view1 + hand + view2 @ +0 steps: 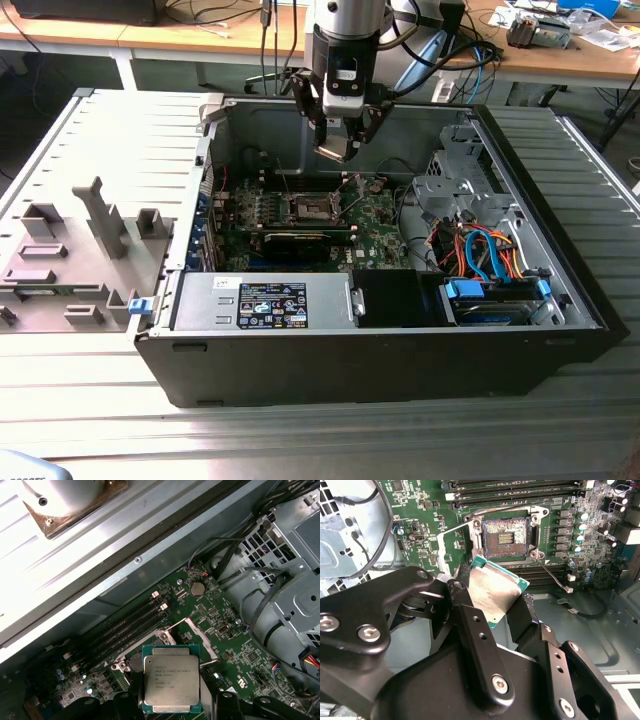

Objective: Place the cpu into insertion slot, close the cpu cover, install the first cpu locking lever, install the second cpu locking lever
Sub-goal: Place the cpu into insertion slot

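Note:
My gripper [338,138] hangs inside the open computer case, shut on the cpu [335,151], a flat square chip with a dull silver face and green edge. In both wrist views the black fingers [470,617] clamp the cpu [495,592] [171,678] by two opposite sides. The chip is in the air, tilted, a short way above and beside the insertion slot [506,532] [305,207], whose dark pin field lies uncovered. The silvery cpu cover [451,544] stands hinged open along one side of the slot. A thin wire lever [552,575] sticks out near a slot corner.
Long black memory slots [515,487] run beside the socket. A power supply [265,300] fills the case's near side, and a drive cage with coloured cables [480,250] sits toward the exterior view's right. The case walls [260,125] surround the board. A grey fixture plate [60,260] lies outside.

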Tool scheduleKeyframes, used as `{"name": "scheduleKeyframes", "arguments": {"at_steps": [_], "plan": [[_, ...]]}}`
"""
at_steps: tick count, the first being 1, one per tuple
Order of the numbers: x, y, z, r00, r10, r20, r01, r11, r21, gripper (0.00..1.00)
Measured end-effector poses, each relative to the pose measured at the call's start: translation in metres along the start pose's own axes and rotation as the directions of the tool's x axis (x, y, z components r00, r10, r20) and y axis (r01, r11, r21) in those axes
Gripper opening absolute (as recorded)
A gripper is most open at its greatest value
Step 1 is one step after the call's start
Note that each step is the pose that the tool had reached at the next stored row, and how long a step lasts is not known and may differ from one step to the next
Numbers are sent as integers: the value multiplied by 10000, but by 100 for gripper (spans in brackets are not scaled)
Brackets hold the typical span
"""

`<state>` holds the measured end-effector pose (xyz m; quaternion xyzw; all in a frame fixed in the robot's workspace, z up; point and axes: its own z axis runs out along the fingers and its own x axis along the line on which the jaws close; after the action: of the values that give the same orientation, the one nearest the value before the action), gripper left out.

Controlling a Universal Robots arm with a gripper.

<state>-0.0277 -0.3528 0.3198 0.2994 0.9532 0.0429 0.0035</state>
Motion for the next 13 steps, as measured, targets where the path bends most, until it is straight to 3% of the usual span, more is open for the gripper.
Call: {"name": "scheduleKeyframes", "arguments": {"at_steps": [13], "plan": [[0, 0, 4, 10000, 90, 8, -90, 10000, -2, 54]]}}
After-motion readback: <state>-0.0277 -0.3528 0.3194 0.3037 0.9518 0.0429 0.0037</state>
